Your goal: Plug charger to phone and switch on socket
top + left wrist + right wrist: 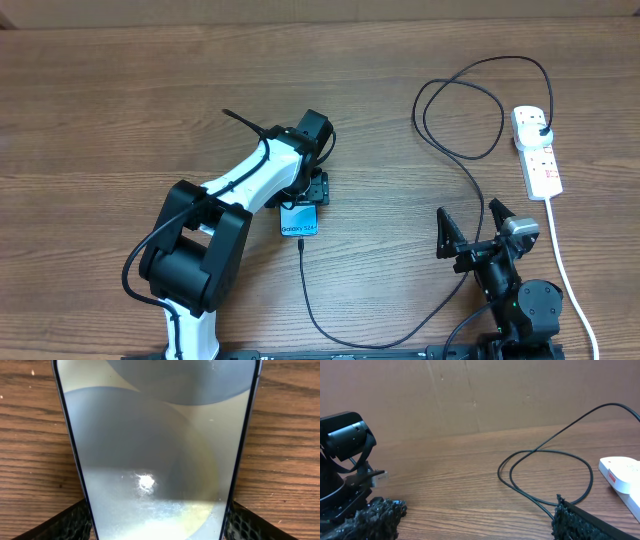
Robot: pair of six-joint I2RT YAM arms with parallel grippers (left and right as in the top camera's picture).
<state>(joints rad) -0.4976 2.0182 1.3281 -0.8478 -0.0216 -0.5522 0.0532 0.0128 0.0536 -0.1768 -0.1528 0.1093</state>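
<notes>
Overhead, you see the phone lying flat on the wooden table near the middle, its lit blue screen facing up and most of it covered by the end of the left arm, which reaches over it from your lower left. The charger, a thin black cable, meets the phone's lower edge with its small tip; you cannot tell from this height whether the tip is fully seated. From there the cable runs down toward the near edge and sweeps right. It then climbs past the right gripper, makes a loose loop and ends in a black plug that sits in the socket, the white power strip at the far right. Red marks show on the strip, but you cannot read whether a switch is on. A thick white cord leaves the strip's near end and trails down the right side. In the left wrist view the phone fills the picture, and the left gripper straddles it, one black finger at each long edge. The fingers look right against the edges, yet you cannot tell whether they press or only flank the phone. In the right wrist view the right gripper stands spread wide with nothing in it. The cable loop lies on the table ahead of it, and the strip's end shows at the right.
</notes>
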